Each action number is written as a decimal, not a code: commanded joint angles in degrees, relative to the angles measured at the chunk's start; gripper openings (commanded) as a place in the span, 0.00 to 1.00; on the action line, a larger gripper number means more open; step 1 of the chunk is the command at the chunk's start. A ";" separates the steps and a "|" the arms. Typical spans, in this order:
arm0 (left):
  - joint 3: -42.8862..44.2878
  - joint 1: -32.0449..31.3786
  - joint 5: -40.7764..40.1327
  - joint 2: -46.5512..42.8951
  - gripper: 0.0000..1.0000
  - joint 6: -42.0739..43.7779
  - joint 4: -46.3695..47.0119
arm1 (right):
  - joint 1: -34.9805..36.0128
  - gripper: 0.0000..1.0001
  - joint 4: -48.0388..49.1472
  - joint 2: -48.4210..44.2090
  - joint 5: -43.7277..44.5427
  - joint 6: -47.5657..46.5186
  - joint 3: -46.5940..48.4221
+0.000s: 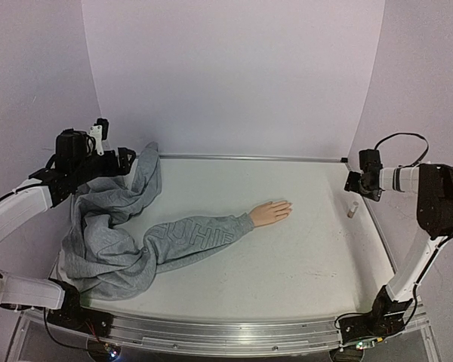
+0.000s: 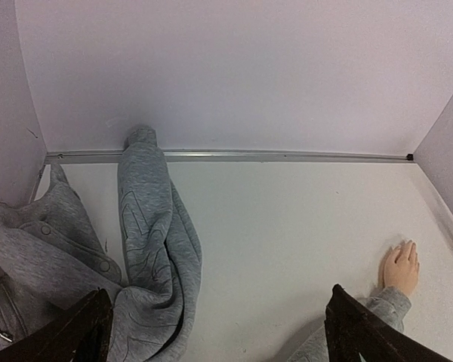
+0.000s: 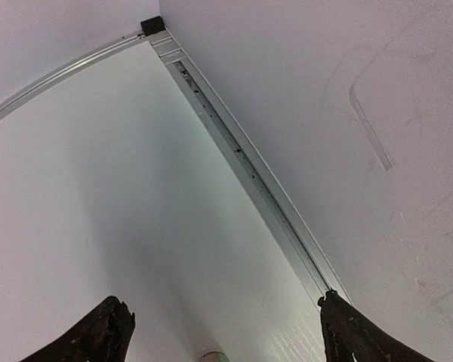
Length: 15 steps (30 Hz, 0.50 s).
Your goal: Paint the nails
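A peach mannequin hand (image 1: 271, 213) lies flat on the white table, fingers pointing right, at the end of a grey sweatshirt sleeve (image 1: 200, 237). Its nails are too small to make out. The hand also shows in the left wrist view (image 2: 402, 268). A small pale bottle (image 1: 352, 209) stands near the right wall; its top peeks in at the bottom of the right wrist view (image 3: 211, 354). My left gripper (image 1: 106, 139) is open and empty, raised over the sweatshirt at the far left. My right gripper (image 1: 355, 183) is open and empty, just above and behind the bottle.
The grey sweatshirt's body (image 1: 106, 241) is bunched along the left side of the table (image 1: 309, 256). A metal rail (image 1: 249, 157) runs along the back wall and another (image 3: 249, 181) along the right wall. Walls close in on three sides.
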 commanded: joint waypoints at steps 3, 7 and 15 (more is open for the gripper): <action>4.27 -0.70 2.55 0.65 0.99 0.12 -1.13 | -1.32 0.83 -4.31 0.52 -0.70 2.55 0.47; 4.79 -0.85 3.45 1.25 1.00 -0.03 -1.32 | -1.38 0.79 -4.61 0.78 -4.31 1.58 -0.50; 5.67 -0.86 5.44 2.09 0.99 -0.67 -1.34 | -1.38 0.74 -4.57 0.33 -5.68 0.38 -2.92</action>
